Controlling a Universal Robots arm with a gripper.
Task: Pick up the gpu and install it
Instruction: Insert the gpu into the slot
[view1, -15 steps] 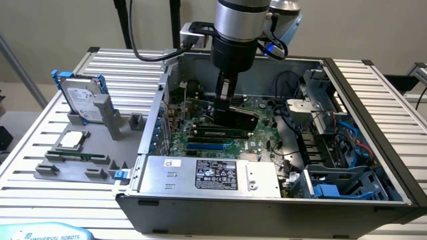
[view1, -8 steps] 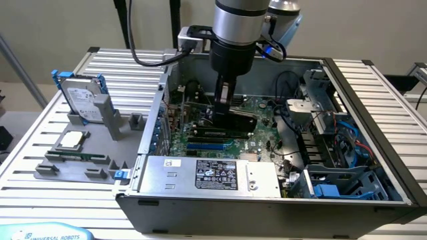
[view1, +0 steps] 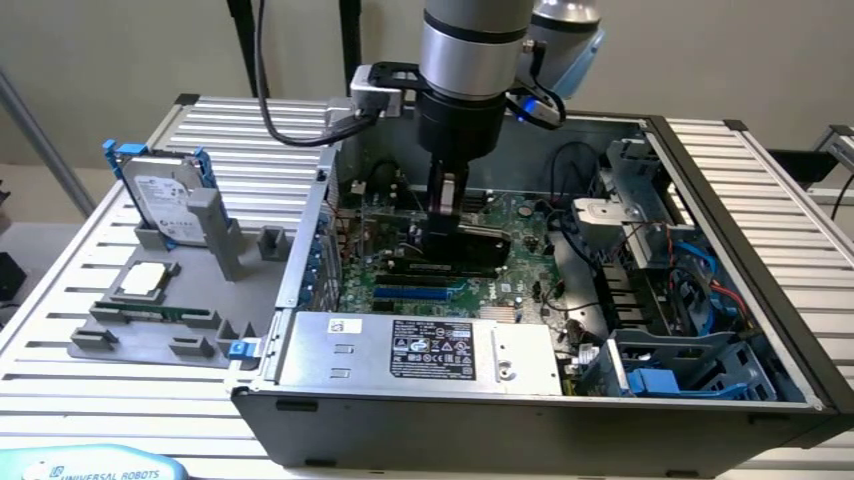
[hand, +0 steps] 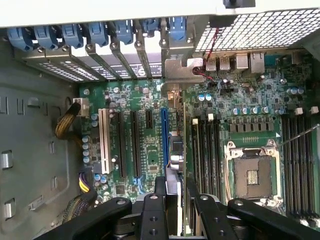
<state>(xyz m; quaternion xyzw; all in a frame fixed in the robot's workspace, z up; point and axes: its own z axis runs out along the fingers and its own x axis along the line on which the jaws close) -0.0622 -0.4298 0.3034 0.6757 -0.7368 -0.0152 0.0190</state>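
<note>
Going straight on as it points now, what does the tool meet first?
Probably the long blue slot on the green motherboard, via the flat black card the tool grips; depth is unclear.

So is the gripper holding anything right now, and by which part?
Yes, the gpu. The gripper pinches it across its upper edge, away from the bracket end, with the card on edge over the motherboard.

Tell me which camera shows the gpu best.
Exterior view: the gpu shows its black face, gripped by the end effector over the motherboard. Wrist view gives it only edge-on between the fingers.
</note>
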